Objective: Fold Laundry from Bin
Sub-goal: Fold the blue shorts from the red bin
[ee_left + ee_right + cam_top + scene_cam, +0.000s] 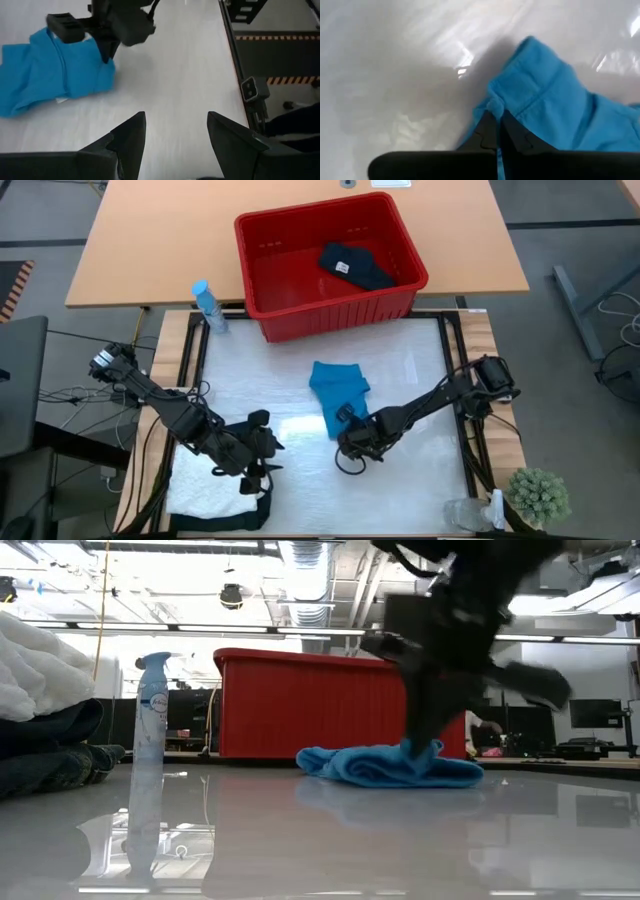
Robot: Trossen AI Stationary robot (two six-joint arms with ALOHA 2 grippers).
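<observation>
- Done so far, judging by layout: white crinkled cloth (205, 480) lies on black garments at the desk's (420, 370) near-left corner.
- In progress: small bright blue cloth (338, 392) mid-desk; right claw (347, 420) pressed together, pinching its near edge.
- Left: one dark garment (356, 266) in the red plastic bin (262, 240), far side.
- Left claw (262, 448) spread, empty, near-left.
- Blue spray bottle (209, 306) left of the bin; path looks clear.

No readable text anywhere, spray bottle (148, 770) label too blurred.
</observation>
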